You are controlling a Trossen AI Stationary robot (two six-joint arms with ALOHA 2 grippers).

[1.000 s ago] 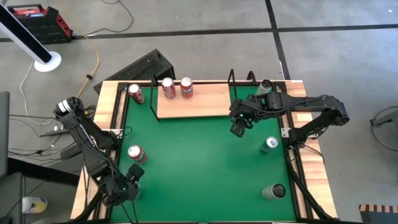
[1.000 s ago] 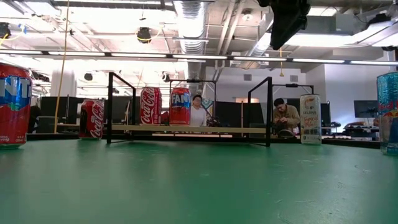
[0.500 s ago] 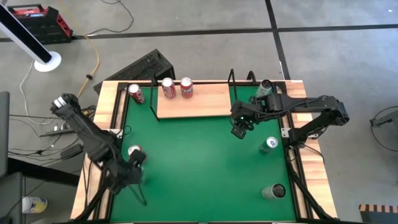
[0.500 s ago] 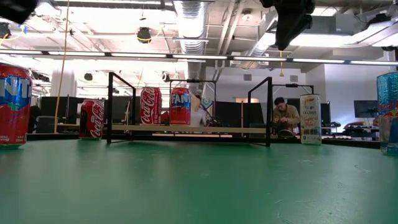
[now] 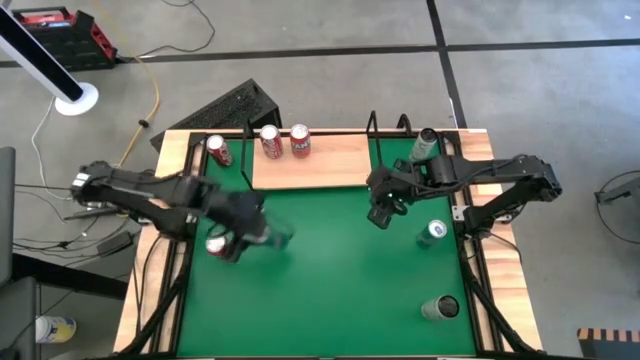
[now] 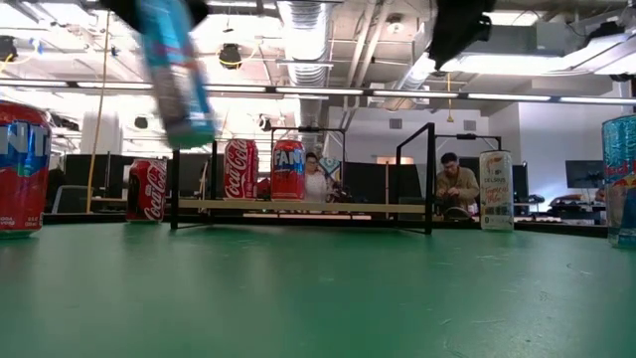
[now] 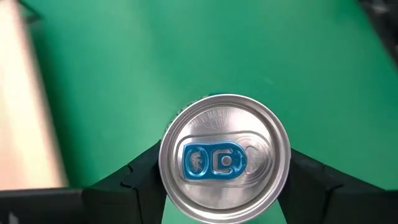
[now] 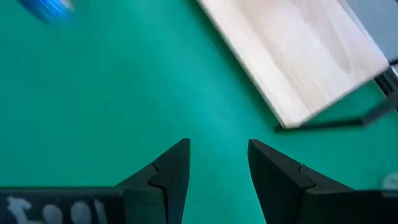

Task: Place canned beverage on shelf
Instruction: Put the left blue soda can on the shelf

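Can [image 7: 224,162], silver top, blue tab, gripped

The light is bright and even. In the low view it comes from long ceiling lamps [image 6: 328,92] in the room behind, and they glow very white. Shadows on the green table [image 5: 330,270] are soft and faint. The left arm [image 5: 170,200] looks smeared in the high view, and the blue can [image 6: 177,70] it carries is a blurry streak in the low view. Up close, the can's silver top [image 7: 224,165] is sharp and shiny. The pale shelf [image 8: 298,56] looks a little fuzzy in the right wrist view. The green there looks more blue.
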